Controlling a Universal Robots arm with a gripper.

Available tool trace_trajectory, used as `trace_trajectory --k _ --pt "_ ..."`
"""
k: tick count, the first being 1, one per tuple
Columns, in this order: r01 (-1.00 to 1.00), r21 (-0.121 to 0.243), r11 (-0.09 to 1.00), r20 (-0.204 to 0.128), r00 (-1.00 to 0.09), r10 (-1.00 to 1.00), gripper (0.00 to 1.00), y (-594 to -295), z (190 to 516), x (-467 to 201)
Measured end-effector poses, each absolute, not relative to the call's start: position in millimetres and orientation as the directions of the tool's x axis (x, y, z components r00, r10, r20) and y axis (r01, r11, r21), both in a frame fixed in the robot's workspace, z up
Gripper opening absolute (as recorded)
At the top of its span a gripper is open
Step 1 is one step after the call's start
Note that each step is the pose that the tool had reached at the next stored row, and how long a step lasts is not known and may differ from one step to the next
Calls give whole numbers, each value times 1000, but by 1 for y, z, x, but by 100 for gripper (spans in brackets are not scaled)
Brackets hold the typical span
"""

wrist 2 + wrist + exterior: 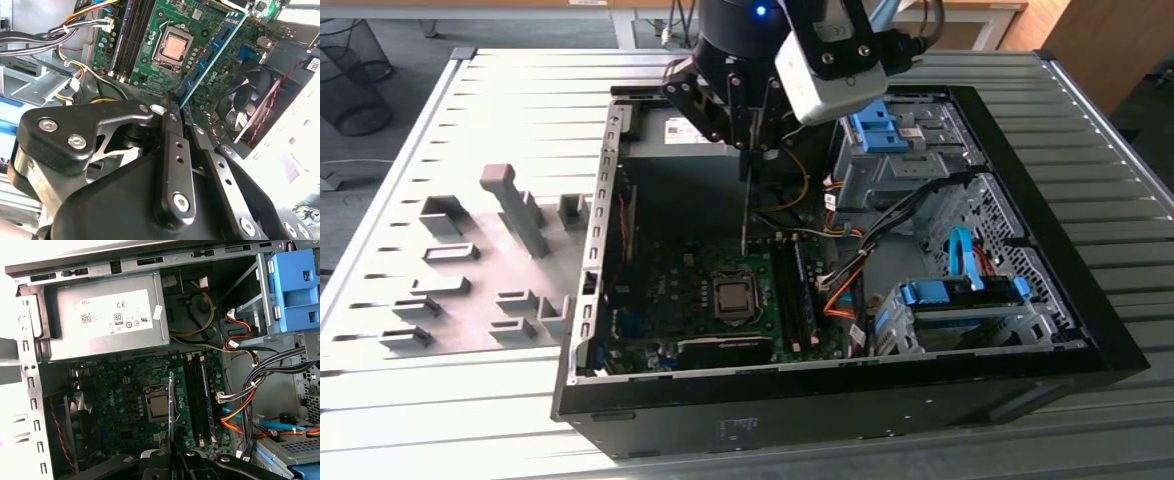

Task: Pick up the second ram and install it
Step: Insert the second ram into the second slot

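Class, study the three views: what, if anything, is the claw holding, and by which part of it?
The claw is shut on the second ram, pinching the middle of one long edge of the blue-green stick, whose length lies level over the motherboard inside the open computer case.

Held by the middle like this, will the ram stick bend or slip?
The second ram looks like a rigid flat board, so it probably stays straight. The gripper pinches only the middle of its long edge, so it may pivot if bumped. Its exposed chips suggest fragility.

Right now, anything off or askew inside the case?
Nothing looks damaged or spilled. The gripper is shut on the second ram, held edge-down above the motherboard near the CPU socket, not over the long black slots beside it. One slot already carries a stick.
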State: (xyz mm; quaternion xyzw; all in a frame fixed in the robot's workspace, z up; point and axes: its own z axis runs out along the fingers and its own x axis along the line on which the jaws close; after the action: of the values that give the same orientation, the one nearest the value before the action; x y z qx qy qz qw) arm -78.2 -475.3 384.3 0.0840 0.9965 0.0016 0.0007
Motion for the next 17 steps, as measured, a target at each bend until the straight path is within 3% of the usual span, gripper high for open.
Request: trace_trajectory --k 17 --pt "167 3 986 -1 -986 167 14 -475 384 -72"
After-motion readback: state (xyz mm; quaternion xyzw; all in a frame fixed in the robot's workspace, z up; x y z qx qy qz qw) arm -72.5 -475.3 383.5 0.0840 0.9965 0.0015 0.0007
